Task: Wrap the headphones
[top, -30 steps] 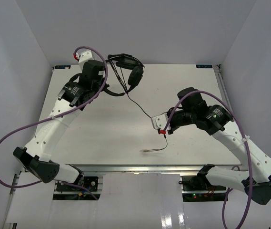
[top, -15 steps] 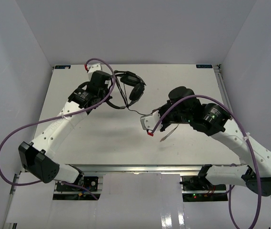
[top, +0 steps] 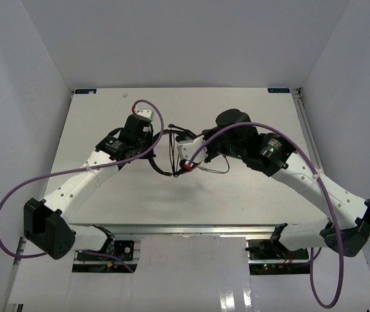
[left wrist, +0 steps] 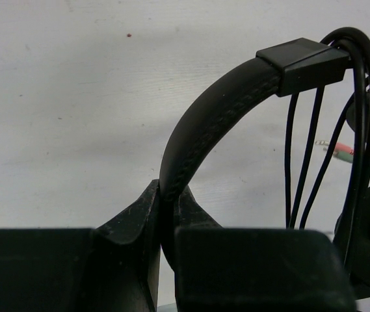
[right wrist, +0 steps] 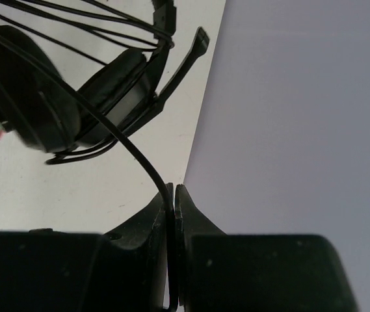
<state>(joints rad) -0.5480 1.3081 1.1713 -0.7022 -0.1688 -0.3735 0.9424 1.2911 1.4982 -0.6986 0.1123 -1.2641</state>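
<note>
The black headphones [top: 173,151] hang between my two arms above the table's middle. My left gripper [left wrist: 168,198] is shut on the stitched headband [left wrist: 217,117], which arcs up to a slider block [left wrist: 305,58]. Loops of thin black cord [left wrist: 308,156] hang beside it, and the pale plug [left wrist: 341,151] shows behind them. My right gripper [right wrist: 173,195] is shut on the cord [right wrist: 136,153], close to the two padded earcups [right wrist: 116,84]. In the top view the right gripper [top: 186,162] sits just right of the headphones and the left gripper [top: 152,144] just left.
The white table [top: 106,188] is walled by pale panels at the back and sides. Thick purple cables [top: 15,195] loop from both arms off the table's near corners. The table's side edge and a wall [right wrist: 289,117] stand far beyond the right gripper.
Both arms have swung inward. The left gripper carried the headphones from the back left toward the middle. The right gripper brought the cord up to the earcups.
</note>
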